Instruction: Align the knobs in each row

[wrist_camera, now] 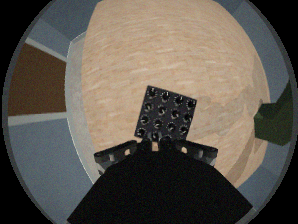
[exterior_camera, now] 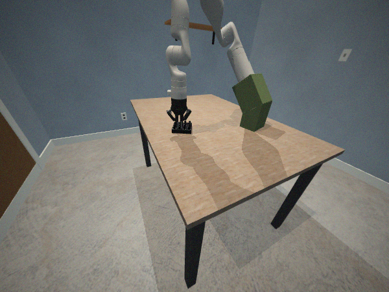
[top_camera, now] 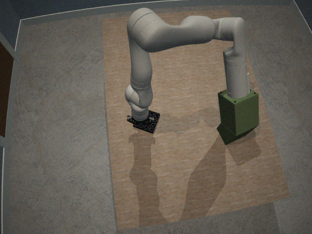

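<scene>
blue walls surround a wooden worktop (exterior_camera: 227,169). near its long edge, the pincer (exterior_camera: 181,122) stands nearly closed, clamped on a knob of the knob box (top_camera: 151,125).

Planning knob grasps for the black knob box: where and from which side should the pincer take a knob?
From straight above, pinching the knob's round side. The knobs stand upright in a tight grid on the knob box, so only the top is free. The pincer is shut on one that way now.
</scene>
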`<state>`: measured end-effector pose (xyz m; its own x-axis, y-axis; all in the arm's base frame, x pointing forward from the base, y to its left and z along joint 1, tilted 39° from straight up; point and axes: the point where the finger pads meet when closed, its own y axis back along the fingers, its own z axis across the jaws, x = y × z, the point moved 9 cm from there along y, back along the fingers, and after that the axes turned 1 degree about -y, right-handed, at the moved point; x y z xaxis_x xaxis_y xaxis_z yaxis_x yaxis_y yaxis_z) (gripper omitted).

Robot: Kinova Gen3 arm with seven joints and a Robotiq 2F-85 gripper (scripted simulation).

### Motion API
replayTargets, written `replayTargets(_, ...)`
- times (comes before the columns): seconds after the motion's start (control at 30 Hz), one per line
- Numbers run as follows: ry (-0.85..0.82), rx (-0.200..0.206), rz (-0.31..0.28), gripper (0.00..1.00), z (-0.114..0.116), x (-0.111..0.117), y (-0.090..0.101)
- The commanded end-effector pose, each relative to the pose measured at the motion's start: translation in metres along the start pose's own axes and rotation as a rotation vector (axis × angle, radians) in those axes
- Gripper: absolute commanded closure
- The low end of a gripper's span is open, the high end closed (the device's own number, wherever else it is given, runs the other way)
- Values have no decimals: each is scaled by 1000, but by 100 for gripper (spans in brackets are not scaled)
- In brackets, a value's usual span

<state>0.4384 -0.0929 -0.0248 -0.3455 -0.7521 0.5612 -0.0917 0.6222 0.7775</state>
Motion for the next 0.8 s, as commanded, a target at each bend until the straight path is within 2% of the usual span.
replayTargets(0.0,0,0,0,92,0,0,0)
replayTargets(0.77,18,0,0,92,0,0,0)
